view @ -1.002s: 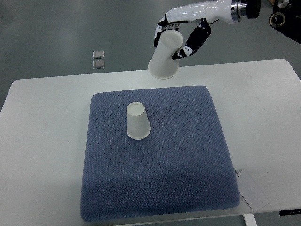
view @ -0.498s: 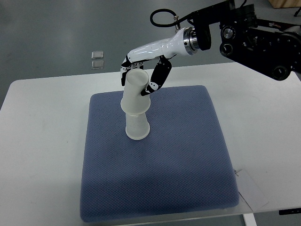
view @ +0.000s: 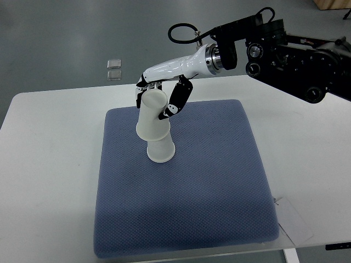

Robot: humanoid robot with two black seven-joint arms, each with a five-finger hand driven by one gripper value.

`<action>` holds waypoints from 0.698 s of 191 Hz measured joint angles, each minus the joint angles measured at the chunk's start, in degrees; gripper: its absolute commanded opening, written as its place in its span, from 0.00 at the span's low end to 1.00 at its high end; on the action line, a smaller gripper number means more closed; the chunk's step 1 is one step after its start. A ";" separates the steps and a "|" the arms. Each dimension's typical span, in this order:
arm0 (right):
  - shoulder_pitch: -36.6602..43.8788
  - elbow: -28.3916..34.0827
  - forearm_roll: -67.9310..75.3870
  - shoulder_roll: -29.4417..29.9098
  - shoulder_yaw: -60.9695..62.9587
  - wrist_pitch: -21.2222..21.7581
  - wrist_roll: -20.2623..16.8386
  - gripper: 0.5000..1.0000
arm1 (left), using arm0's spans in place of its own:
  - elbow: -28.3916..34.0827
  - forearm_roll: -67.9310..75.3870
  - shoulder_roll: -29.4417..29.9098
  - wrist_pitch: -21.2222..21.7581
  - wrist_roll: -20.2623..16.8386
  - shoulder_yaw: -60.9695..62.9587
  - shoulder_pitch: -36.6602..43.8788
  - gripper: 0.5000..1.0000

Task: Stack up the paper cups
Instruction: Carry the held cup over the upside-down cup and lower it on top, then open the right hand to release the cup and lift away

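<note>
Right hand (view: 160, 98) pinching upper cup (view: 153, 115); since 0.5 s ago cup lowered further over standing cup (view: 160, 150) on mat (view: 186, 208); stack not yet seated, release next prob.

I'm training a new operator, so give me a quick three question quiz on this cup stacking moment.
1. True or false: the right hand grips the upper cup.
2. The lower cup stands on: A) the bare table B) the blue pad C) the floor.
3. Fill in: the upper cup is held over the lower cup, leaning, not ____.

Key: 1 true. 2 B. 3 upright.
</note>
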 measured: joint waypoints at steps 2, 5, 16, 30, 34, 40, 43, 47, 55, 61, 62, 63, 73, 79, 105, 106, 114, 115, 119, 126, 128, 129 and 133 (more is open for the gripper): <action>-0.06 -0.05 0.00 0.05 0.00 -0.08 -0.08 0.00 | 0.00 0.00 0.00 0.00 0.00 0.00 0.00 1.00; -0.14 -0.13 0.00 0.13 0.00 -0.19 -0.19 0.00 | 0.00 0.00 0.00 0.00 0.00 0.00 0.00 1.00; -0.34 -0.34 -0.02 0.44 0.00 -0.49 -0.46 0.00 | 0.00 0.00 0.00 0.00 0.00 0.00 0.00 1.00; -0.50 -0.77 -0.05 0.77 -0.05 -0.58 -0.58 0.00 | 0.00 0.00 0.00 0.00 0.00 0.00 0.00 1.00; -0.52 -0.96 -0.08 0.84 -0.07 -0.59 -0.60 0.00 | 0.00 0.00 0.00 0.00 0.00 0.00 0.00 1.00; -0.59 -1.32 -0.14 0.95 -0.09 -0.63 -0.62 0.00 | 0.00 0.00 0.00 0.00 0.00 0.00 0.00 1.00; -0.64 -1.48 -0.16 1.01 -0.10 -0.64 -0.62 0.00 | 0.00 0.00 0.00 0.00 0.00 0.00 0.00 1.00; -0.73 -1.75 -0.21 1.13 -0.12 -0.65 -0.63 0.00 | 0.00 0.00 0.00 0.00 0.00 0.00 0.00 1.00; -0.90 -2.12 -0.30 1.27 -0.13 -0.65 -0.64 0.00 | 0.00 0.00 0.00 0.00 0.00 0.00 0.00 1.00; -1.03 -2.39 -0.35 1.34 -0.15 -0.66 -0.65 0.00 | 0.00 0.00 0.00 0.00 0.00 0.00 0.00 1.00; -1.04 -2.42 -0.36 1.35 -0.15 -0.66 -0.65 0.00 | 0.00 0.00 0.00 0.00 0.00 0.00 0.00 1.00; -1.06 -2.45 -0.37 1.35 -0.15 -0.66 -0.65 0.00 | 0.00 0.00 0.00 0.00 0.00 0.00 0.00 1.00; -1.23 -2.71 -0.41 1.39 -0.20 -0.67 -0.69 0.00 | 0.00 0.00 0.00 0.00 0.00 0.00 0.00 1.00; -1.28 -2.80 -0.43 1.40 -0.25 -0.67 -0.75 0.00 | 0.00 0.00 0.00 0.00 0.00 0.00 0.00 1.00; -1.67 -3.05 -0.48 1.42 -1.50 -0.76 -0.94 0.00 | 0.00 0.00 0.00 0.00 0.00 0.00 0.00 1.00; -1.69 -3.05 -0.48 1.42 -1.53 -0.77 -0.94 0.00 | 0.00 0.00 0.00 0.00 0.00 0.00 0.00 1.00; -1.88 -3.06 -0.47 1.42 -1.74 -0.81 -0.95 0.05 | 0.00 0.00 0.00 0.00 0.00 0.00 0.00 1.00; -1.91 -3.06 -0.46 1.42 -1.76 -0.81 -0.95 0.10 | 0.00 0.00 0.00 0.00 0.00 0.00 0.00 1.00; -2.03 -3.07 -0.44 1.42 -1.81 -0.83 -0.95 0.17 | 0.00 0.00 0.00 0.00 0.00 0.00 0.00 1.00; -2.26 -3.07 -0.39 1.42 -1.86 -0.87 -0.96 0.28 | 0.00 0.00 0.00 0.00 0.00 0.00 0.00 1.00; -2.32 -3.07 -0.36 1.42 -1.86 -0.88 -0.96 0.32 | 0.00 0.00 0.00 0.00 0.00 0.00 0.00 1.00; -2.34 -3.07 -0.34 1.42 -1.86 -0.89 -0.96 0.32 | 0.00 0.00 0.00 0.00 0.00 0.00 0.00 1.00; -2.42 -3.07 -0.26 1.42 -1.86 -0.93 -0.96 0.39 | 0.00 0.00 0.00 0.00 0.00 0.00 0.00 1.00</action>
